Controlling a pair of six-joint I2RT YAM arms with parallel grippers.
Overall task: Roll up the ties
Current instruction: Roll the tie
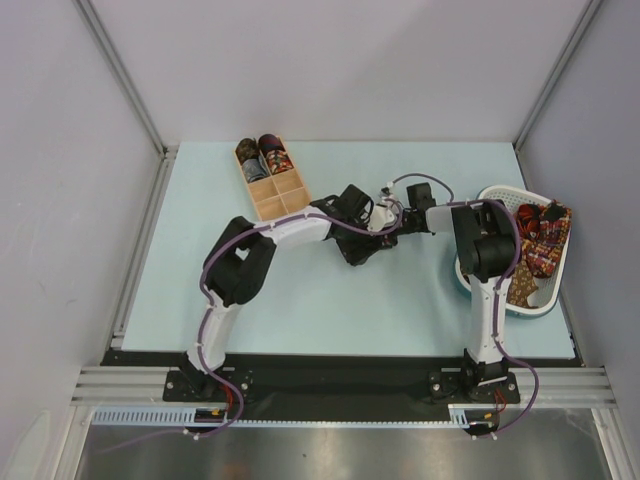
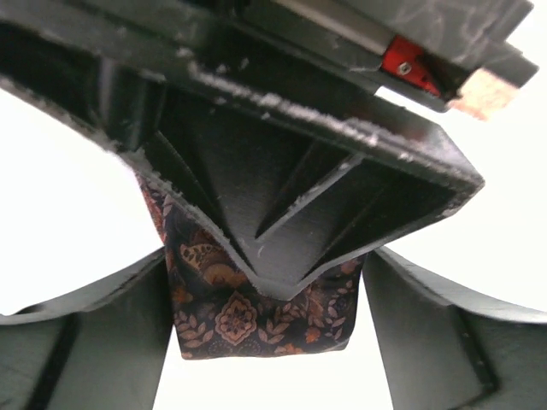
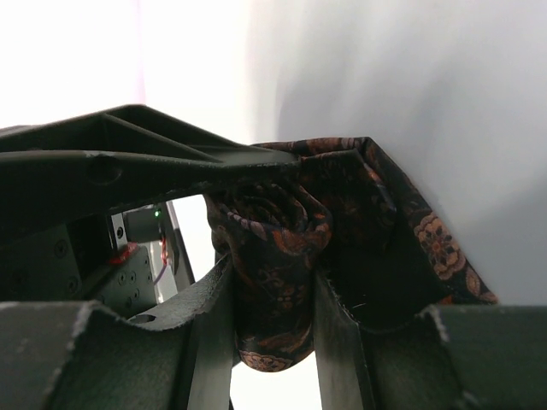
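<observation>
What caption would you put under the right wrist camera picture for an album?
Right gripper clamped on a dark paisley tie, coiled into a roll.

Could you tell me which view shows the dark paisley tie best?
The right wrist view: the dark paisley tie fills it, its coil pinched between the jaws. Left wrist shows only a flat flap; top external, a dark lump.

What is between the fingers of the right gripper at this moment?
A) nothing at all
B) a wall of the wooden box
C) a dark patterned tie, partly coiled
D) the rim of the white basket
C: in the right wrist view, the right gripper is clamped on the dark patterned tie, whose coiled part sits squeezed between the jaws.
</observation>
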